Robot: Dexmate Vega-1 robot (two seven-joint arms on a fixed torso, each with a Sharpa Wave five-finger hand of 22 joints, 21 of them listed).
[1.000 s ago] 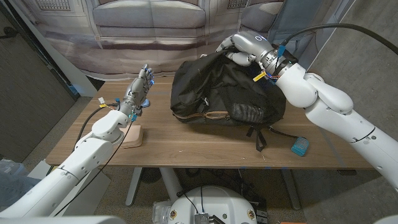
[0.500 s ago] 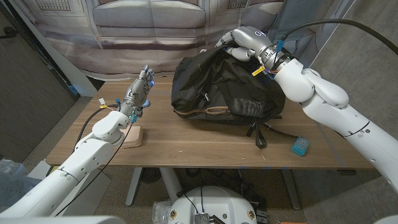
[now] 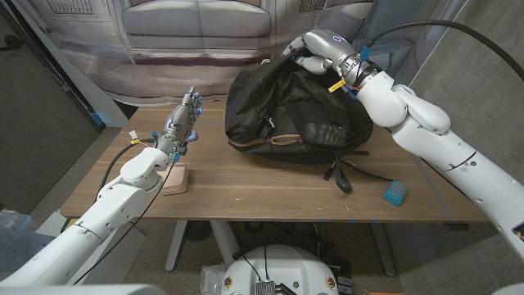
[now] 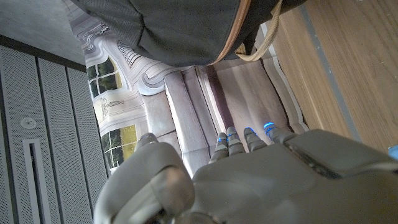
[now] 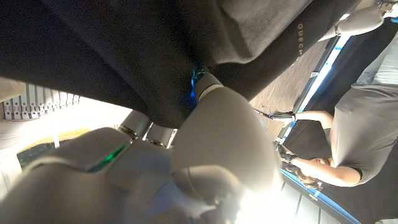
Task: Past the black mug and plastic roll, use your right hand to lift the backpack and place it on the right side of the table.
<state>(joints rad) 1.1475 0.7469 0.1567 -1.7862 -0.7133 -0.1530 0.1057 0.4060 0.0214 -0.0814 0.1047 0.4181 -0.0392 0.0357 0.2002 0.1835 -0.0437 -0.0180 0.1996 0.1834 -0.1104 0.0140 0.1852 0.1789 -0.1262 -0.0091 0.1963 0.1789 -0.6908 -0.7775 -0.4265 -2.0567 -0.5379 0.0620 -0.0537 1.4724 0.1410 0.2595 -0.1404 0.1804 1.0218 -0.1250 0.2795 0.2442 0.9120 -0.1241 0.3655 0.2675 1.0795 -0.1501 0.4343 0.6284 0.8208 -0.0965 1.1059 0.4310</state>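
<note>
I am gripping the top of the black backpack point(image 3: 295, 111) with my right hand point(image 3: 315, 51), fingers curled into the fabric at its far, upper edge — in my right wrist view the fingertips point(image 5: 198, 79) are disappearing into dark folds, so I cannot tell exactly what part they are closed on. The backpack is sitting at the middle-right of the wooden table point(image 3: 246, 192), its upper part pulled up, its base looking to be on the wood, straps trailing toward the near edge. A small blue object point(image 3: 395, 194) is lying near the right front, too small to identify. My left hand point(image 3: 184, 119) is held level at the left, fingers apart and holding nothing, beside a tan block point(image 3: 175, 179) partly hidden by my forearm — a person point(image 5: 348, 134) is showing at the right wrist picture's edge.
</note>
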